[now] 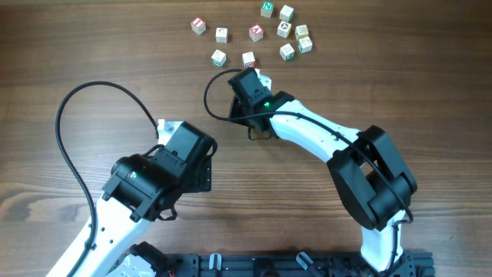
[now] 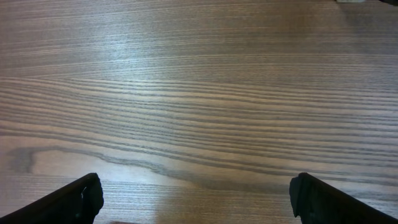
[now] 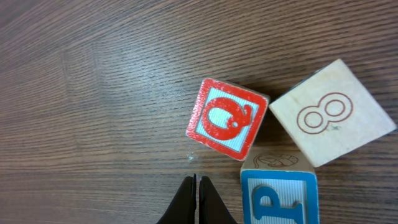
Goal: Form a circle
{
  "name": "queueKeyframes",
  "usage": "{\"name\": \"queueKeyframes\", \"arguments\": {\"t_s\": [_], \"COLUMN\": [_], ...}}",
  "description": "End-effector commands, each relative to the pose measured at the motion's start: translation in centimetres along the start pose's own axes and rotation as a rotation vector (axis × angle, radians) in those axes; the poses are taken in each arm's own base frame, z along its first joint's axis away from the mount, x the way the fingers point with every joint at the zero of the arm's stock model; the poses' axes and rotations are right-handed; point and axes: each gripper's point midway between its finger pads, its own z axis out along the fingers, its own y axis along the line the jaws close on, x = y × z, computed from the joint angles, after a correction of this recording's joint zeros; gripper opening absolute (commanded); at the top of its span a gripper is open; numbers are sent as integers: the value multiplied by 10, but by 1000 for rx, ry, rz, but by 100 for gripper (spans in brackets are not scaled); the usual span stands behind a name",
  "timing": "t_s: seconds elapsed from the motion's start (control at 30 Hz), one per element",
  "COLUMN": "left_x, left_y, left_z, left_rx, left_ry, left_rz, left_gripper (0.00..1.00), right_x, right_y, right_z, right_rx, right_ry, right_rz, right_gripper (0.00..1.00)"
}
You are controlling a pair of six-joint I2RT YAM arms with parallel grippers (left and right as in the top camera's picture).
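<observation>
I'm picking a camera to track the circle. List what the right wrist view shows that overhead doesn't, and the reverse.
Right wrist only: readable faces, a red Q cube, an 8 cube, a blue P cube, and the shut right gripper. Overhead only: the whole loose scatter of cubes, no ring, and the left arm. Both: table and cubes.

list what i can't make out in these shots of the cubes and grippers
- Overhead: marks on the letter cubes are too small to read.
- Overhead: the right gripper hides its own fingertips beneath itself.
- Right wrist: the blue P cube is cut off by the bottom edge.
- Left wrist: the left gripper is cropped by the bottom edge.
</observation>
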Motion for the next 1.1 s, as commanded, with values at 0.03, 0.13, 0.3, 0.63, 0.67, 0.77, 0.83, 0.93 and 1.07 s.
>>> {"name": "queueKeyframes", "arguments": {"t_s": [0.03, 0.13, 0.3, 0.63, 0.67, 0.77, 0.83, 0.93, 1.07], "left_x": [-1, -1, -1, -1, -1, -1, -1, -1, -1], "left_y": [4, 4, 4, 4, 4, 4, 4, 4, 4], "left_z": [0, 0, 0, 0, 0, 0, 0, 0, 0], "left_rx": [-15, -15, -15, -15, -15, -15, -15, -15, -15], "left_ry": [-11, -11, -11, -11, -11, -11, -11, -11, -11], "left_rz": [-7, -7, -7, -7, -7, -7, -7, -7, -7], "left_gripper": [100, 100, 100, 100, 100, 100, 100, 100, 100], "right_x": [-6, -7, -7, -8, -8, -8, -8, -9, -9], "right_y": [-8, -11, -12, -14, -14, -14, -15, -15, -15], "right_z": [2, 2, 2, 2, 2, 2, 2, 2, 2], "right_rx": [43, 55, 62, 72, 73, 73, 77, 79, 79], "right_ry": [-29, -35, -39, -44, -44, -44, -47, -49, -49], "right_rz": [-14, -15, -15, -15, -15, -15, -15, -15, -16], "right_gripper": [5, 5, 5, 5, 5, 4, 5, 5, 5]}}
